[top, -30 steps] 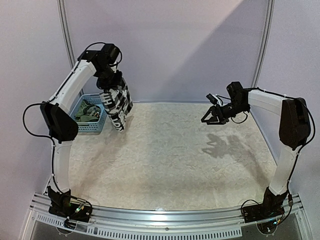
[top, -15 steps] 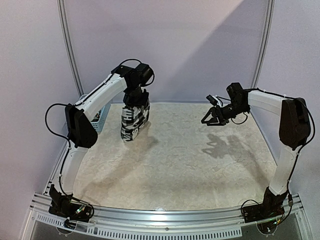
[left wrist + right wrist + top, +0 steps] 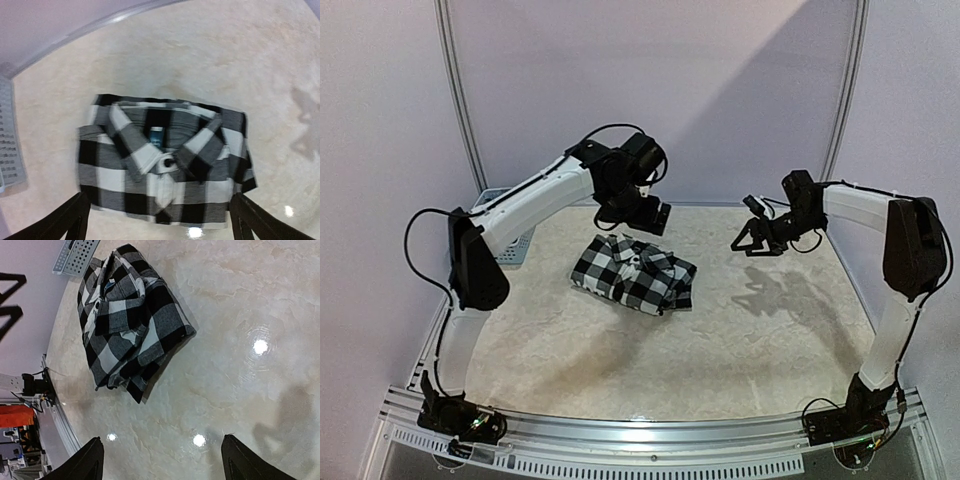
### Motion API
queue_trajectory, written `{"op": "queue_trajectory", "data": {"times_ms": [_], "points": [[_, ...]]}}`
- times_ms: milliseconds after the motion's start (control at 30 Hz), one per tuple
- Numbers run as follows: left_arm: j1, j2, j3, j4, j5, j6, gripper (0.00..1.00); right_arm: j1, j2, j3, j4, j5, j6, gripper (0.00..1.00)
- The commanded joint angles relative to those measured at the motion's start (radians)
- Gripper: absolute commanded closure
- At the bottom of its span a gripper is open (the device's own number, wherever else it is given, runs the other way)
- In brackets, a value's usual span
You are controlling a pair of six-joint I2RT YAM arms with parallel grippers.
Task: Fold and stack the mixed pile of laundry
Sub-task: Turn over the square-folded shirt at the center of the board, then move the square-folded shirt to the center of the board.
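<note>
Black-and-white checked shirt [image 3: 633, 272] is lying in a loose, rumpled heap on the marbled tabletop [image 3: 720, 340], a bit left of centre toward the back, collar and a button facing up. Left pincer [image 3: 159, 212] hovers right above it, jaws spread wide, gripping nothing. Right pincer [image 3: 162, 455] hangs off to the right, well apart from the shirt, also spread and holding nothing. Light blue lattice basket [image 3: 520, 245] peeks out behind the left arm.

Bright, even overhead light — soft shadows, some blur.
Round glare spots shine on the glossy cream marbled tabletop [image 3: 235, 305]; the left wrist view of the black-and-white checked cloth shirt [image 3: 165, 165] looks smeared — perhaps motion blur.
</note>
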Motion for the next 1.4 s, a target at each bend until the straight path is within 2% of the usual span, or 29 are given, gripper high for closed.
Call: {"op": "queue_trajectory", "data": {"times_ms": [0, 100, 133, 167, 267, 433, 567, 700, 867, 967, 1100, 1167, 1233, 1300, 1367], "points": [[0.080, -0.210, -0.234, 0.124, -0.287, 0.087, 0.00, -0.001, -0.102, -0.068, 0.067, 0.072, 0.010, 0.17], [0.183, -0.272, -0.401, 0.194, -0.109, 0.078, 0.01, 0.011, -0.176, -0.135, 0.132, 0.110, 0.017, 0.16], [0.214, -0.288, -0.443, 0.217, -0.035, 0.087, 0.04, 0.026, -0.197, -0.151, 0.144, 0.126, 0.016, 0.15], [0.234, -0.301, -0.482, 0.235, 0.002, 0.110, 0.07, 0.041, -0.221, -0.165, 0.153, 0.133, 0.012, 0.14], [0.266, -0.342, -0.588, 0.301, 0.049, 0.161, 0.07, 0.094, -0.251, -0.209, 0.175, 0.106, 0.019, 0.10], [0.333, -0.307, -0.642, 0.325, 0.220, 0.148, 0.07, 0.145, -0.145, -0.205, 0.206, 0.003, 0.116, 0.10], [0.361, -0.295, -0.700, 0.417, 0.329, 0.127, 0.06, 0.182, -0.031, -0.201, 0.241, -0.070, 0.203, 0.11], [0.392, -0.262, -0.709, 0.445, 0.396, 0.116, 0.06, 0.235, 0.072, -0.165, 0.266, -0.110, 0.247, 0.24], [0.422, -0.198, -0.675, 0.439, 0.431, 0.137, 0.11, 0.263, 0.214, -0.057, 0.244, -0.112, 0.266, 0.26], [0.425, -0.148, -0.645, 0.415, 0.443, 0.176, 0.19, 0.264, 0.284, 0.004, 0.244, -0.095, 0.263, 0.31], [0.424, -0.104, -0.652, 0.439, 0.520, 0.179, 0.32, 0.266, 0.366, 0.094, 0.216, -0.079, 0.252, 0.50], [0.422, -0.103, -0.681, 0.503, 0.574, 0.164, 0.39, 0.265, 0.410, 0.148, 0.185, -0.060, 0.230, 0.64], [0.415, -0.108, -0.711, 0.546, 0.616, 0.140, 0.46, 0.265, 0.441, 0.199, 0.148, -0.028, 0.206, 0.72], [0.396, -0.115, -0.720, 0.553, 0.616, 0.123, 0.51, 0.265, 0.472, 0.255, 0.077, 0.009, 0.173, 0.77], [0.366, -0.132, -0.740, 0.561, 0.594, 0.109, 0.52, 0.261, 0.475, 0.278, 0.016, 0.073, 0.112, 0.77]]}}
